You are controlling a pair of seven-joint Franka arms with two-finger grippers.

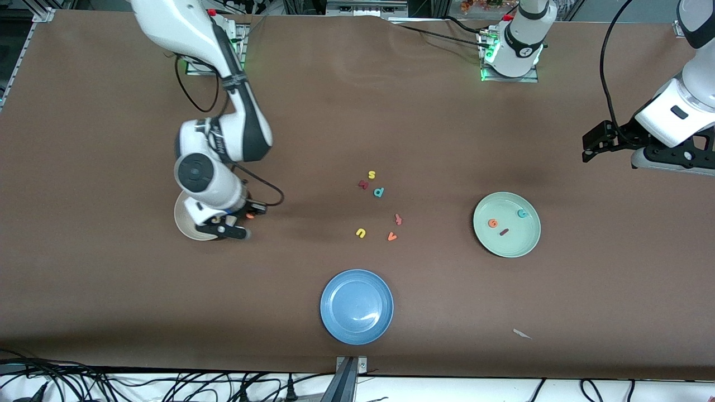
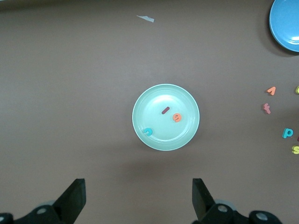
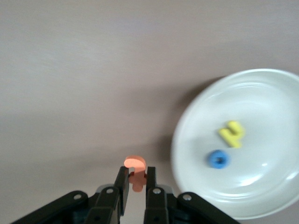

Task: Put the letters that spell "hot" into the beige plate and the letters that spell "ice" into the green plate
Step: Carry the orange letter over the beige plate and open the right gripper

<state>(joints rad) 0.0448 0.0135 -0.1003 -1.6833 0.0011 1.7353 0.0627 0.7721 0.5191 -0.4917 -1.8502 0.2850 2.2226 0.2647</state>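
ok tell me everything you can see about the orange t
The orange t is a small, flat letter that looks like soft foam, with a curved hook at one end of its stem. It is pinched by the stem between the fingers of the shut right gripper, with the hooked end sticking out past the fingertips. It hangs over brown table just beside the beige plate, not yet in it. Nothing else touches it.
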